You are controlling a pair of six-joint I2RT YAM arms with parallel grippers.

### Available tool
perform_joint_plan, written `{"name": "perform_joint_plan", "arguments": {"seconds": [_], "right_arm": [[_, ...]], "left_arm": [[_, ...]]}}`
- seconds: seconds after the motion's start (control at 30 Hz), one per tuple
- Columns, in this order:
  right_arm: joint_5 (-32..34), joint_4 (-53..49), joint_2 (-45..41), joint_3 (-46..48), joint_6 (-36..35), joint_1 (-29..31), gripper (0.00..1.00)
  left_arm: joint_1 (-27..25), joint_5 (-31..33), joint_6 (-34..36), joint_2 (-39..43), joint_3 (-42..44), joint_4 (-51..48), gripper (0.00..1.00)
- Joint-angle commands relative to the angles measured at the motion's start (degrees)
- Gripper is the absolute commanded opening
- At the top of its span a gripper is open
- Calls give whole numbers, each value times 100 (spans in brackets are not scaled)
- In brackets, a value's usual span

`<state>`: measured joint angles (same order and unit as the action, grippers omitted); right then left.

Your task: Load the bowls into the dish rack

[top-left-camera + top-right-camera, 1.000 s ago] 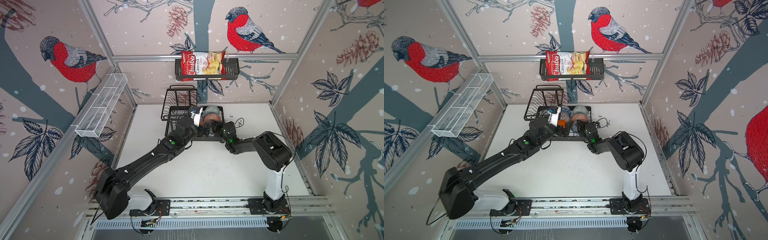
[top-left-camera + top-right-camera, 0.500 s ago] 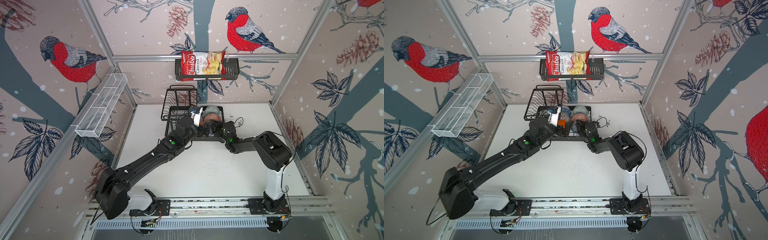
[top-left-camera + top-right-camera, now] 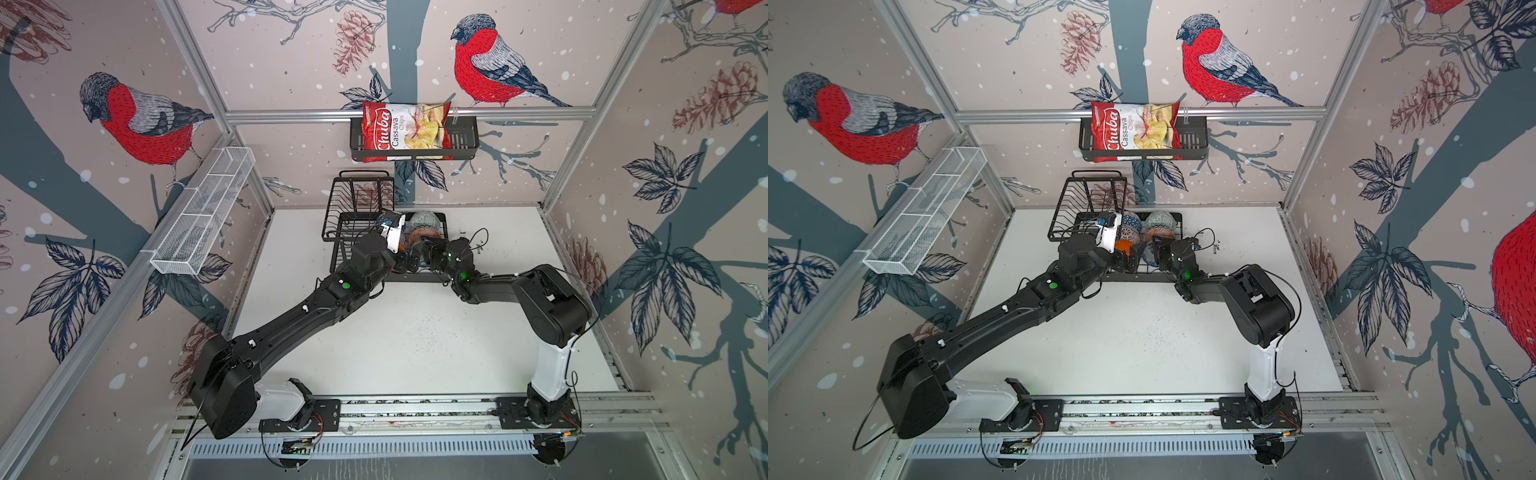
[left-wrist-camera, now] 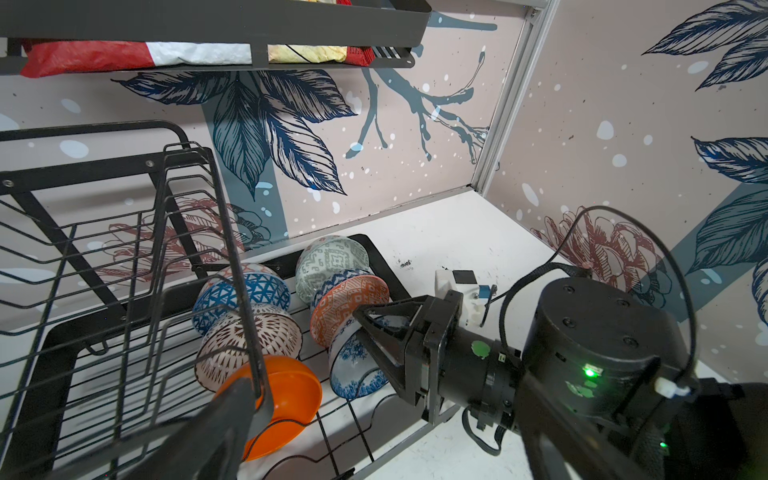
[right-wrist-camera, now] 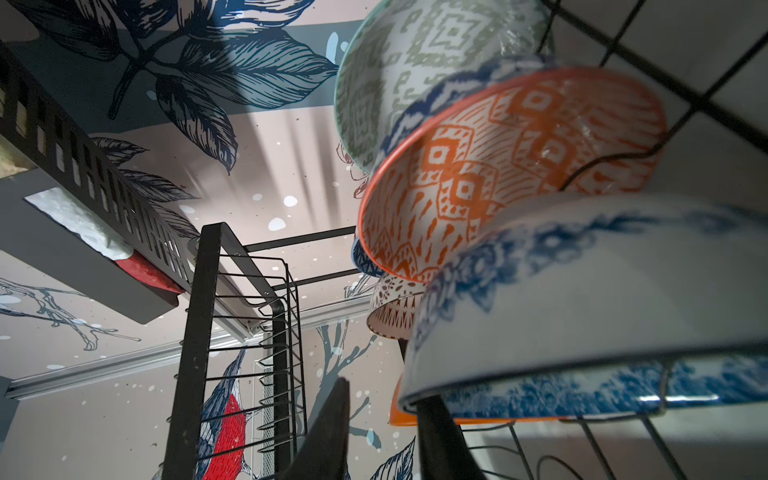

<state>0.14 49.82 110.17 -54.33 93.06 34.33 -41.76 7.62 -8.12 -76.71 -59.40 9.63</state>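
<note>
The black wire dish rack (image 3: 343, 232) stands at the back of the table, with its bowls on edge in two rows. In the left wrist view one row holds the dark blue bowl (image 4: 243, 291), the brown-white bowl (image 4: 249, 345) and the plain orange bowl (image 4: 286, 399). The other row holds the grey-green bowl (image 4: 332, 262), the orange-white bowl (image 4: 347, 309) and the blue-white floral bowl (image 4: 353, 370). My right gripper (image 4: 361, 322) is at the floral bowl's rim, its fingers (image 5: 328, 432) parted and the gap between them empty. My left gripper (image 3: 1130, 261) stands wide open beside the orange bowl.
The rack's raised upper shelf (image 3: 359, 193) stands over its left part, close to my left wrist. A chips bag (image 3: 405, 133) lies in a black basket on the rear wall. A white mesh basket (image 3: 203, 216) hangs on the left wall. White tabletop (image 3: 395, 332) stretches in front.
My right gripper's fingers have parted a little at the floral bowl's rim. That arm has shifted slightly; my left arm stays where it was.
</note>
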Motion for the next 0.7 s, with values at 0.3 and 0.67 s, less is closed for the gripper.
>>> {"name": "perform_joint_plan", "arguments": {"seconds": [0.3,0.67], "right_arm": [[3,-44,-351,27,-235,-9,34],[82,-148,-687,223,-349,-2,38]], "left_arm": [[18,29,-5,89,-3,22,97],[45,38,-10,155,16,52,97]]}}
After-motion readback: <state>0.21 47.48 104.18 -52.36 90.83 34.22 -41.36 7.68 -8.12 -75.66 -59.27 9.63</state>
